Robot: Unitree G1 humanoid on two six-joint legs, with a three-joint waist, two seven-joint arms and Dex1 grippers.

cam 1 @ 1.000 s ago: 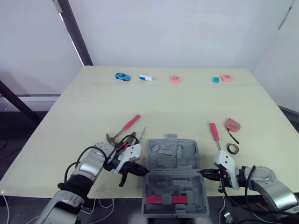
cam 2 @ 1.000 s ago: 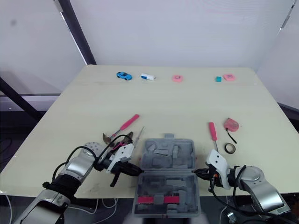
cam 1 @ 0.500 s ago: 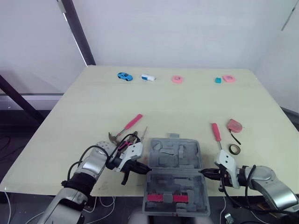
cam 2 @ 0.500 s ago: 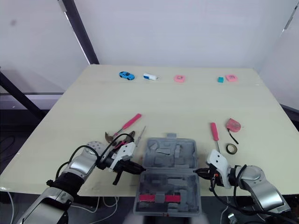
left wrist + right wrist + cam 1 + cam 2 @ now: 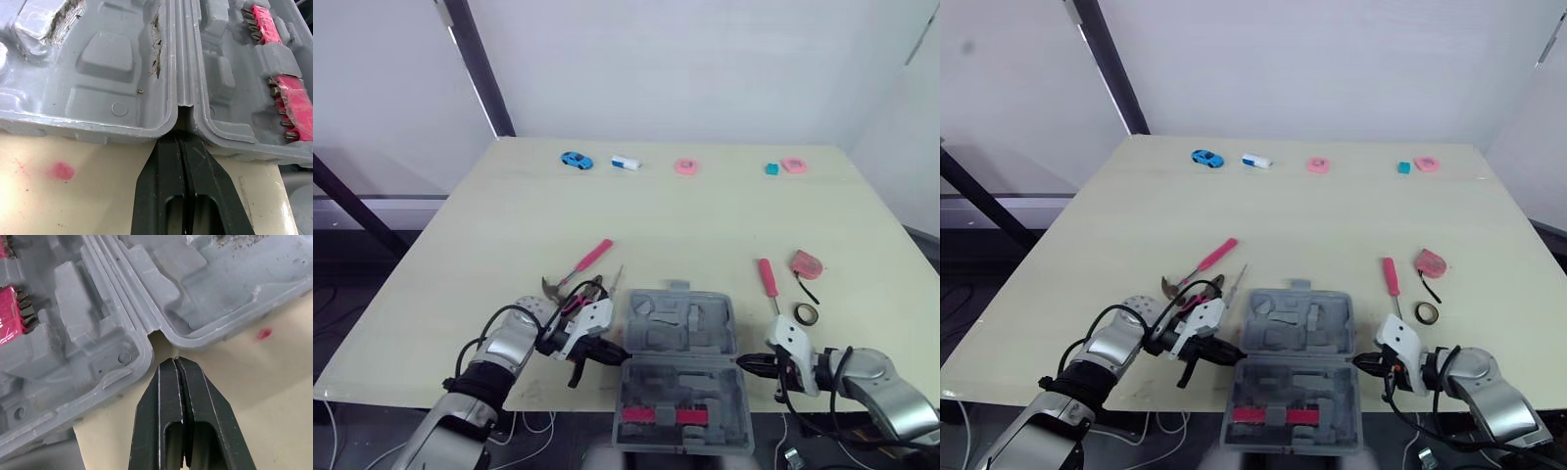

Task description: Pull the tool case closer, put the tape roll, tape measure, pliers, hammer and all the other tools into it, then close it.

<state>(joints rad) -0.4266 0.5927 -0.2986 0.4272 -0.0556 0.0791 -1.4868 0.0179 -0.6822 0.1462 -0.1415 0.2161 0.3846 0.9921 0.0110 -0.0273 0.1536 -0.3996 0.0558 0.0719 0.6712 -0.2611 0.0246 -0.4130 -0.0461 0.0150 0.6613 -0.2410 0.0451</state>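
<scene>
The grey tool case [image 5: 680,338] lies open at the table's front edge, its near half with pink bit holders [image 5: 664,415] hanging over the edge. My left gripper [image 5: 610,354] is shut, its tips pressed into the hinge notch on the case's left side [image 5: 182,108]. My right gripper [image 5: 745,364] is also shut, its tips just short of the hinge notch on the right side [image 5: 155,330]. A pink-handled hammer [image 5: 582,264], pliers [image 5: 576,300] and a thin screwdriver [image 5: 613,279] lie left of the case. A pink screwdriver [image 5: 766,278], tape measure [image 5: 803,262] and tape roll [image 5: 803,313] lie to its right.
Along the table's far edge sit a blue toy car [image 5: 573,159], a white and blue item [image 5: 624,163], two pink items [image 5: 683,166] [image 5: 792,164] and a teal cube [image 5: 770,168]. Bare tabletop [image 5: 685,225] stretches between them and the tools.
The head view has shifted slightly. Both grippers stay shut at the case's hinge ends, and the case and tools keep their places.
</scene>
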